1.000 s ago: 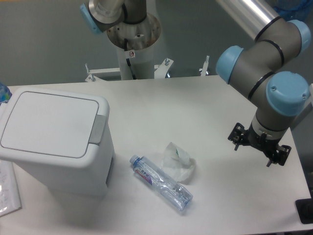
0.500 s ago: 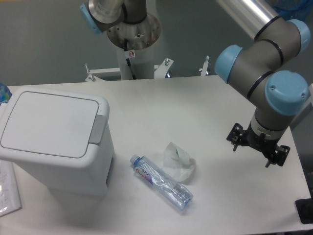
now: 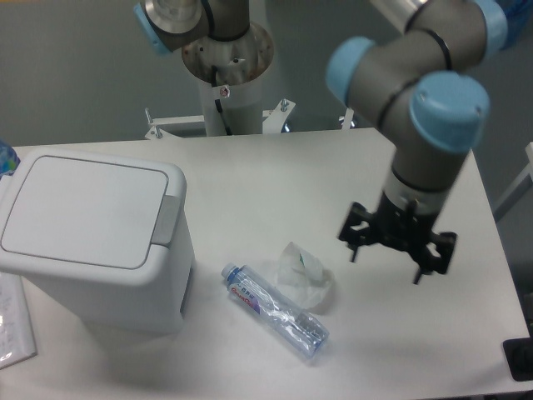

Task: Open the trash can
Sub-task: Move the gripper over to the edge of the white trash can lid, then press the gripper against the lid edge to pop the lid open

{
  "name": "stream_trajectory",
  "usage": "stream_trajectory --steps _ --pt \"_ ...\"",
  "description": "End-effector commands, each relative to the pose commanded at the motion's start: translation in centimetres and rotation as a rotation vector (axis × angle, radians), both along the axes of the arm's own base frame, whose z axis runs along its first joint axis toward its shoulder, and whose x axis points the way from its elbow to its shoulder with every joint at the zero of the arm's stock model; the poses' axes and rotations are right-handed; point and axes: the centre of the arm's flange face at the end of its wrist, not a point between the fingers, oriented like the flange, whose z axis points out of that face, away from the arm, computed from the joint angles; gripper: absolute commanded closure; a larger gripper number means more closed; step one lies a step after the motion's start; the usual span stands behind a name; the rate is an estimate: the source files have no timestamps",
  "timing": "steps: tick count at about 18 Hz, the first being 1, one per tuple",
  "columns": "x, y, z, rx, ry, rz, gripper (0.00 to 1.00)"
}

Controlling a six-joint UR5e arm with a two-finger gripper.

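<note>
The trash can (image 3: pixel 92 237) is a large boxy white bin at the left of the table. Its flat white lid (image 3: pixel 83 210) lies shut, with the grey push-tab (image 3: pixel 168 219) on its right rim. My gripper (image 3: pixel 385 265) hangs from the grey and blue arm over the right middle of the table, well to the right of the can. Its two dark fingers (image 3: pixel 353 252) stand wide apart and hold nothing.
A clear plastic bottle (image 3: pixel 275 310) lies on the table right of the can, with crumpled white plastic wrap (image 3: pixel 303 275) beside it. Papers (image 3: pixel 12 329) lie at the front left edge. The robot's base column (image 3: pixel 226 75) stands behind the table.
The arm has swung left and slightly up, bringing the gripper from the right edge toward the middle of the table. The can, bottle and wrap have not moved.
</note>
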Motion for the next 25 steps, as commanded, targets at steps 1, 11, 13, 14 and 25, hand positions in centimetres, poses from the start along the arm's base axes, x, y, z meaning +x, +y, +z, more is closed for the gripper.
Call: stream_trajectory --steps 1,11,13,14,25 --pt "1.3 0.0 1.0 0.039 -0.013 0.018 0.0" --pt "11.7 4.3 0.5 0.117 -0.129 0.019 0.0" --pt "12.2 3.8 -0.7 0.123 -0.119 0.021 0.0" --pt "12.4 3.7 -1.6 0.116 -0.122 0.02 0.0" --pt "14.1 3.7 -3.3 0.102 -0.159 0.043 0.0"
